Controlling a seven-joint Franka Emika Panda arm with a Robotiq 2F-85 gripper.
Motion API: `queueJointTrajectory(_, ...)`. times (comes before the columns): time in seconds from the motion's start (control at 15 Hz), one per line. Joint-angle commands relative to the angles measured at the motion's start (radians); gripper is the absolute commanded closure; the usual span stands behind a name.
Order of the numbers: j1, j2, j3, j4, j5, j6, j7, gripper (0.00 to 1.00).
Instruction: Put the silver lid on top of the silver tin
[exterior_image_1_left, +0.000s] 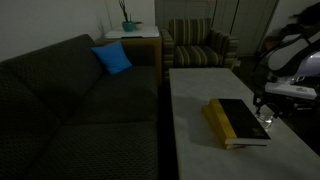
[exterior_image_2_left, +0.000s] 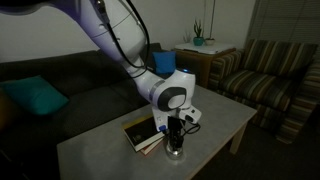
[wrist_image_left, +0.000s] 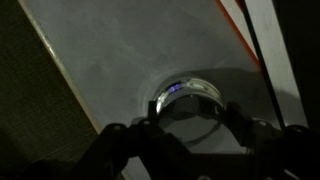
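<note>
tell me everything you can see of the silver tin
The silver tin is small, round and shallow. It looks metallic, and its shiny rim catches a bright glint on one side. It sits upright on the pale table, close beside the black-and-yellow book. The gripper hangs right over it, with a finger on either side of the rim. The dim light hides whether the fingers touch it, and whether a lid already covers it.

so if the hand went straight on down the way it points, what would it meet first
Most likely the small round silver metal tin right under the hand on the pale grey table. Depth is unclear in these dark frames, so they may be touching.
</note>
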Motion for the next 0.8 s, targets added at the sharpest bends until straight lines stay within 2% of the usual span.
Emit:
queueJointTrajectory(0.0, -0.014, -0.019, 0.001, -0.023, 0.007, -0.036, 0.006, 0.56)
queueJointTrajectory(0.13, -0.021, -0.010, 0.011, -0.006, 0.006, -0.056, -0.009, 0.56)
queueJointTrajectory(0.2, -0.022, -0.009, 0.014, -0.004, 0.005, -0.064, -0.015, 0.14)
queueJointTrajectory(0.27, -0.022, -0.010, 0.015, -0.006, 0.005, -0.067, -0.017, 0.07)
queueJointTrajectory(0.4, -0.018, -0.023, 0.012, -0.028, 0.004, -0.055, -0.014, 0.00)
queueJointTrajectory(0.73, 0.010, -0.085, -0.001, -0.143, -0.021, 0.010, -0.042, 0.00)
